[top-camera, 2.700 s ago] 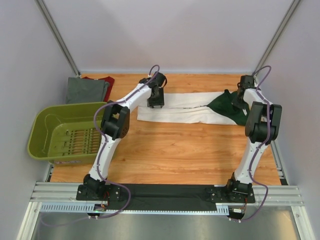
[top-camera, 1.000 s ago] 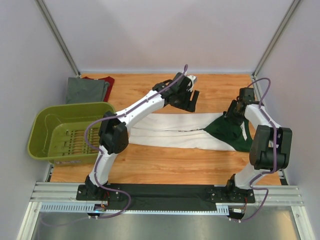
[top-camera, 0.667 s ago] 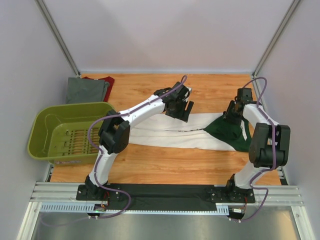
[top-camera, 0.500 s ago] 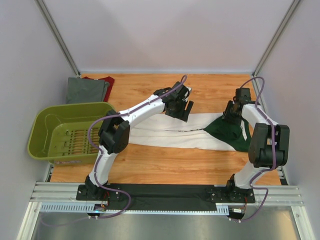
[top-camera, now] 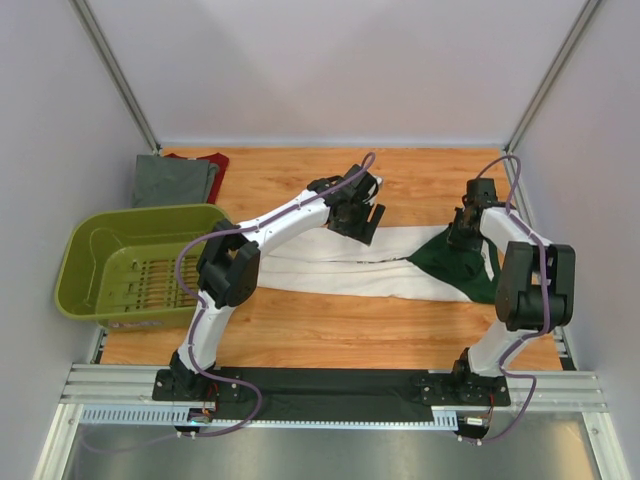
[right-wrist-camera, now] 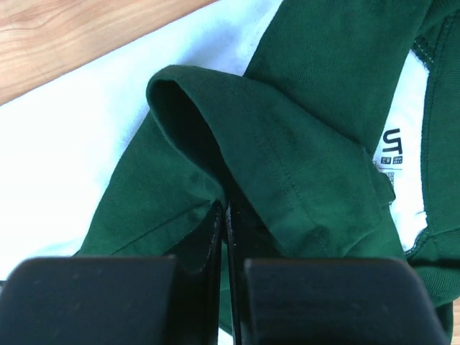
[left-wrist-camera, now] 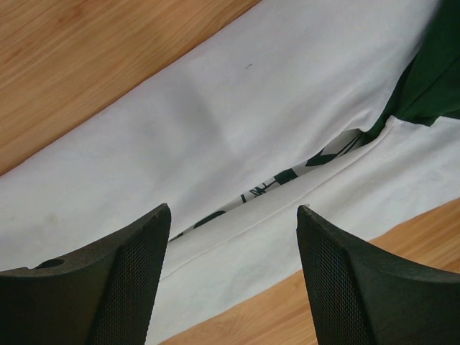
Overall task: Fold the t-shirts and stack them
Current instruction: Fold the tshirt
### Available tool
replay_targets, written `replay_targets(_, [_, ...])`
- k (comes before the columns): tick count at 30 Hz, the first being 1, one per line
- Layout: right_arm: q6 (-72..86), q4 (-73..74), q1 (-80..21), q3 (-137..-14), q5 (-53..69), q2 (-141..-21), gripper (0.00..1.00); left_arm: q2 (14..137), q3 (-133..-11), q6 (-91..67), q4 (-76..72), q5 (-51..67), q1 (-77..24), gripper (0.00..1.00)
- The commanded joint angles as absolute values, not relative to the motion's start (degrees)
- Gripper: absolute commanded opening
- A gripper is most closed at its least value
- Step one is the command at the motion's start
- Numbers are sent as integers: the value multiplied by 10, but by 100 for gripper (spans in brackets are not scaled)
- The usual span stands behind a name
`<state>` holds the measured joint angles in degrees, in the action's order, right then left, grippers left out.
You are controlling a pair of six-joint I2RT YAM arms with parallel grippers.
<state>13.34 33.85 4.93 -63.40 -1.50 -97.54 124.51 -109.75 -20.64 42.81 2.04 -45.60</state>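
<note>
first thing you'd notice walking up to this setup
A white t-shirt with a dark green shoulder part lies as a long strip across the table, the right gripper shut on a green fold at its right end. The left gripper hovers open over its white middle. At the left stands an olive-green basket, with a grey t-shirt and a dark red t-shirt in the far corner beyond it.

Overhead and close wrist views share t-shirt (top-camera: 330, 275).
</note>
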Motion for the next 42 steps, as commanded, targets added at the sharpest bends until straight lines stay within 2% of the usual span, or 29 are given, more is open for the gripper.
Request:
replay_targets(1, [127, 338, 47, -660, -9, -991, 0, 1217, -1096, -190, 439, 11, -453, 78])
replay_targets(9, [180, 340, 47, -740, 125, -1005, 0, 1217, -1091, -187, 446, 7, -447, 78])
replay_targets(15, [194, 351, 47, -802, 186, -1073, 0, 1219, -1088, -185, 447, 4, -446, 78])
replay_targets(24, [178, 342, 47, -843, 206, -1113, 1, 1222, -1086, -182, 449, 1, -445, 78])
replay_targets(27, [162, 372, 47, -881, 220, -1143, 8, 1224, -1088, -181, 449, 1, -444, 77])
replay_targets(28, [159, 381, 47, -892, 224, -1150, 18, 1225, -1088, -180, 450, 1, -444, 78])
replay_targets(30, [151, 405, 44, -903, 216, -1154, 29, 1227, -1092, -179, 451, 1, -444, 78])
replay_targets(31, [149, 410, 43, -901, 208, -1149, 41, 1227, -1092, -178, 451, 1, -443, 78])
replay_targets(33, [147, 427, 43, -890, 158, -1122, 53, 1229, -1095, -178, 453, 1, -442, 77])
replay_targets(34, [144, 434, 44, -885, 138, -1101, 65, 1230, -1096, -178, 453, 1, -443, 78])
replay_targets(42, [192, 468, 74, -818, -50, -992, 68, 1242, -1114, -173, 456, 11, -441, 78])
